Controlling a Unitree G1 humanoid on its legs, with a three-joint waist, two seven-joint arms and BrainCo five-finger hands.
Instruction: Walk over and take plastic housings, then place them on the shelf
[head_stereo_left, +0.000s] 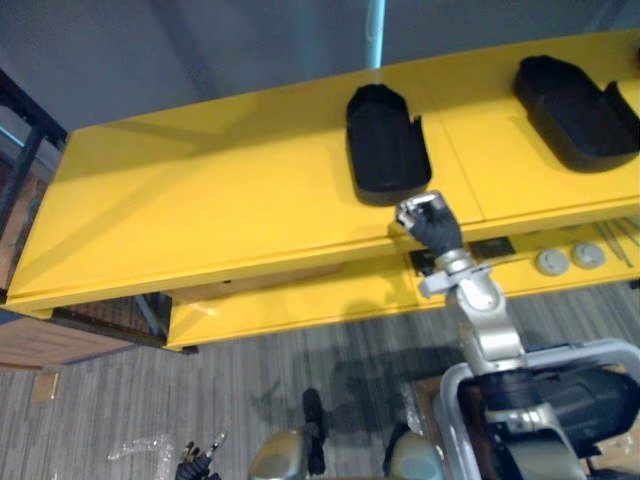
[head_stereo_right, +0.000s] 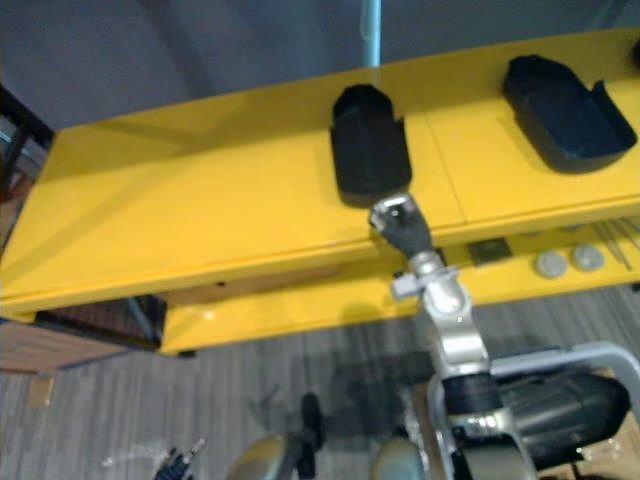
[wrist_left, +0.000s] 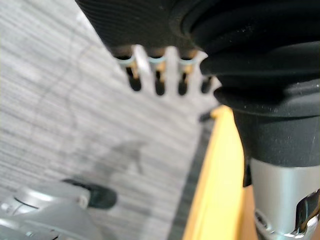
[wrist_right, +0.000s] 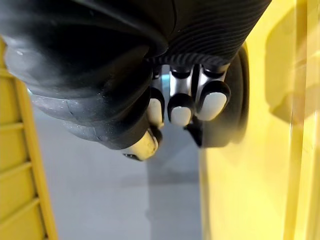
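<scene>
Carpet (head_stereo_left: 300, 370) in grey stripes is seen nearest, and over it the left hand (wrist_left: 145, 65) is hung low with its fingers loosely extended and nothing held in them. Beyond it, a yellow lower shelf (head_stereo_left: 300, 300) is set, on which two round grey parts (head_stereo_left: 551, 262) are laid towards the right. Above that, the right hand (head_stereo_left: 430, 222) is raised to the front edge of the yellow top shelf (head_stereo_left: 220, 200); its fingers (wrist_right: 181, 107) are curled in and nothing is gripped. Just past this hand a black plastic housing (head_stereo_left: 385, 145) is rested on the top shelf. A second black housing (head_stereo_left: 575, 110) is placed well apart, further right on the same shelf.
</scene>
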